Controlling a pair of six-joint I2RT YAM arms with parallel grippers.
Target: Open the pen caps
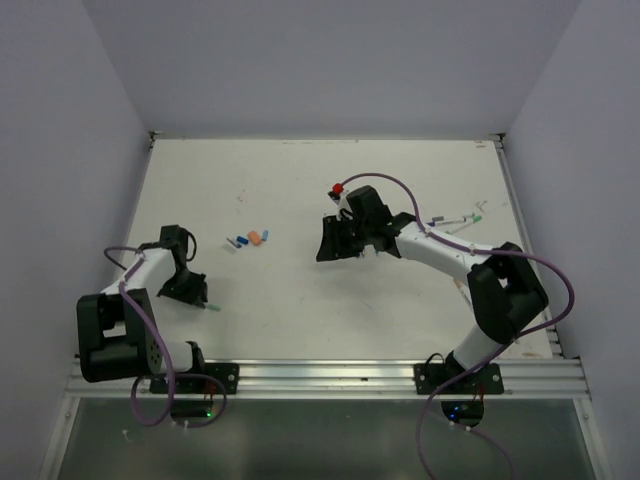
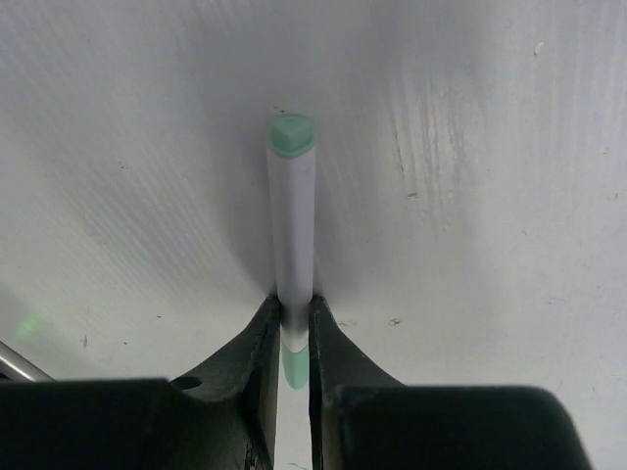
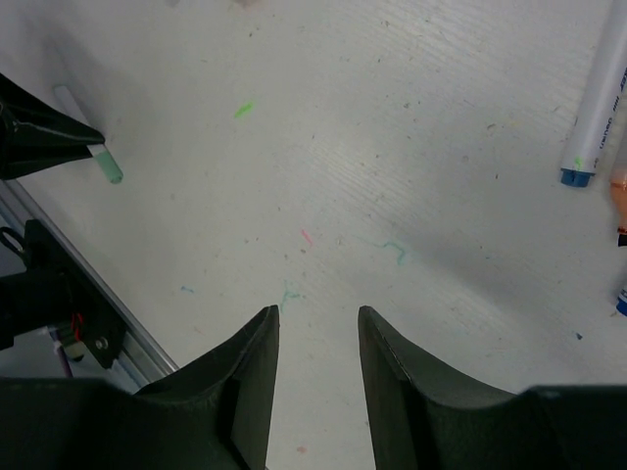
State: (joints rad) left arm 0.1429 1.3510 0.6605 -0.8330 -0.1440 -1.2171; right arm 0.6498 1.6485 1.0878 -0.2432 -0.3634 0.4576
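Observation:
My left gripper (image 2: 294,318) is shut on a white pen (image 2: 292,235) with a green end (image 2: 291,134); a second green end shows between the jaws. In the top view this gripper (image 1: 186,286) is low at the left, with the pen's green tip (image 1: 212,310) sticking out toward the right. My right gripper (image 3: 318,318) is open and empty above bare table; it sits mid-table in the top view (image 1: 330,243). Small blue and orange caps (image 1: 254,238) lie between the arms. A white pen with a blue end (image 3: 593,108) lies at the right wrist view's right edge.
More pens (image 1: 452,220) lie at the back right beside the right arm. The metal rail (image 1: 330,375) runs along the near table edge. White walls close in the table on the left, back and right. Ink marks (image 3: 392,250) dot the table surface.

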